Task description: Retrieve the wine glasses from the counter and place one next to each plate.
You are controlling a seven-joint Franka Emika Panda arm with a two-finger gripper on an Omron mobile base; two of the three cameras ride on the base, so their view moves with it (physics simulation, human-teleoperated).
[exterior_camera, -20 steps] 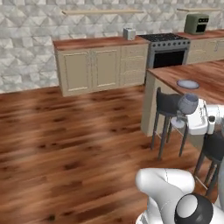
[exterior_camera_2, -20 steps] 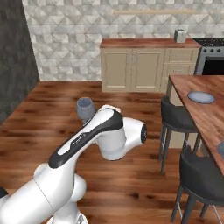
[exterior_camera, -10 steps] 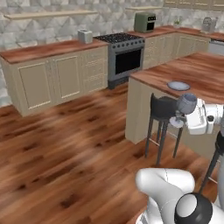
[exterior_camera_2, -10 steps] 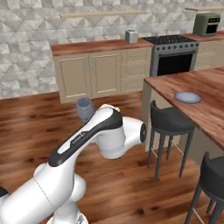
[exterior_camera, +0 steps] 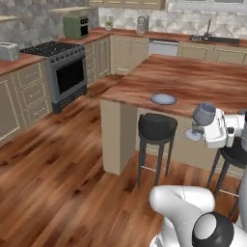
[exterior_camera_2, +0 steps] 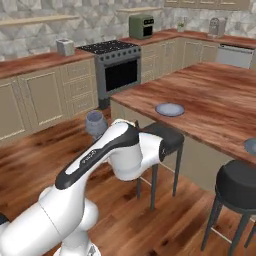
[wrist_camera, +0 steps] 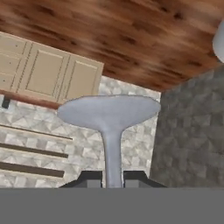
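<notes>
Leftward, a plate [exterior_camera: 163, 99] is lying on the island worktop [exterior_camera: 193, 82] above a black stool [exterior_camera: 157, 128]; right of it, the jaws are clenching the wine glass [exterior_camera: 204, 114] stem, holding it upright beside the island.

Two base cameras look down from behind the arm at the island [exterior_camera: 193, 84]; the hand camera faces the held wine glass closely.

Arm bent at elbow, forearm reaching fwd, wrist level. Gripper [wrist_camera: 113, 178] closed on stem of wine glass [wrist_camera: 109, 114], fingertips [wrist_camera: 91, 179] either side of stem. Glass bowl [exterior_camera: 204, 114] sits upright above the white hand [exterior_camera: 219, 129], carried in air.
</notes>
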